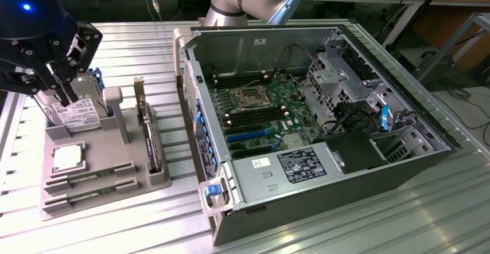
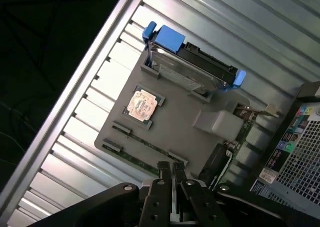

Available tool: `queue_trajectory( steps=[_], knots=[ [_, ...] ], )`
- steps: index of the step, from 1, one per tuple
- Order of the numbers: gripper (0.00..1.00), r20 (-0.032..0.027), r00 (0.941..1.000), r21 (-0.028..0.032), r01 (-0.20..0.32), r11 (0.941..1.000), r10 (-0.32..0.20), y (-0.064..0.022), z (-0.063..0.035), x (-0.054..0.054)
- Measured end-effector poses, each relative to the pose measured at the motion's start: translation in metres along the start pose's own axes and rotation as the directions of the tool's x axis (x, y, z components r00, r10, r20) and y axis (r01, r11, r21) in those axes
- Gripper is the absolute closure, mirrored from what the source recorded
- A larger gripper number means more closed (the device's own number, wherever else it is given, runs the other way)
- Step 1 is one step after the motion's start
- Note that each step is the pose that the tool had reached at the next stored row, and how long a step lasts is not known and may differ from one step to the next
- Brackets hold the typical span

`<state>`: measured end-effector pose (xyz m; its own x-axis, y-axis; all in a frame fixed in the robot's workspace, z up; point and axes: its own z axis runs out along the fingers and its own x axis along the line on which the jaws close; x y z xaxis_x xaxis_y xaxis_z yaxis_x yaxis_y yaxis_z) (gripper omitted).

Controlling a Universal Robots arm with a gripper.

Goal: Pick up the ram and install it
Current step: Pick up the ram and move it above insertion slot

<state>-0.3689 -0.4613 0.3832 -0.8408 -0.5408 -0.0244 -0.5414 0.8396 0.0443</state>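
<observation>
- The ribbed silver metal tabletop (image 1: 329, 231) carries everything. Bare slats run around the parts holder and along the front of the computer, so there is open room to move on those sides.
- The open grey tower computer case (image 1: 253, 42) lies on its side with the panel off. This turns the green motherboard (image 1: 264, 113) upward, probably so it can be reached from above, though the case walls fence it in on all sides.
- The black robot claw (image 2: 171, 168) hangs above the tray's far end, close over the hard drive. Its fingers stand a thin slit apart and hold nothing.
- The flat grey plastic tray (image 1: 123, 151) sits just beside the case, on the exterior view's left. Its moulded slots keep each part apart from the others.
- The silver hard drive with blue clips (image 1: 77, 113) stands on edge.
- The dark expansion card with a metal bracket (image 1: 151, 142) stands upright nearest the case.
- The ram, two long thin green sticks (image 1: 88, 179), lies in slots at the tray's near edge, untouched, and its upper edges look free to grip.
- The square silver processor chip (image 1: 67, 155) lies flat between the drive and the ram.
</observation>
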Motion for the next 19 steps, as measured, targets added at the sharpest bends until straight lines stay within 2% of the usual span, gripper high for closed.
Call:
queue_trajectory(
  steps=[4,6,10,15,19],
  knots=[
    [0.84,-0.0031,0.9974,-0.0019,0.073,0.9974,-0.073,0.0,0.0005,0.0],
    [0.84,-0.0054,0.9918,-0.0035,0.128,0.9918,-0.128,-0.0001,0.0009,0.0],
    [0.84,-0.0075,0.9835,-0.0052,0.181,0.9835,-0.181,-0.0004,0.0013,-0.0005],
    [0.84,-0.0105,0.9672,-0.0078,0.254,0.9672,-0.254,-0.0007,0.0035,-0.0009],
    [0.84,-0.0126,0.9487,-0.0101,0.316,0.9488,-0.316,-0.0009,0.0066,-0.0009]
  ],
)
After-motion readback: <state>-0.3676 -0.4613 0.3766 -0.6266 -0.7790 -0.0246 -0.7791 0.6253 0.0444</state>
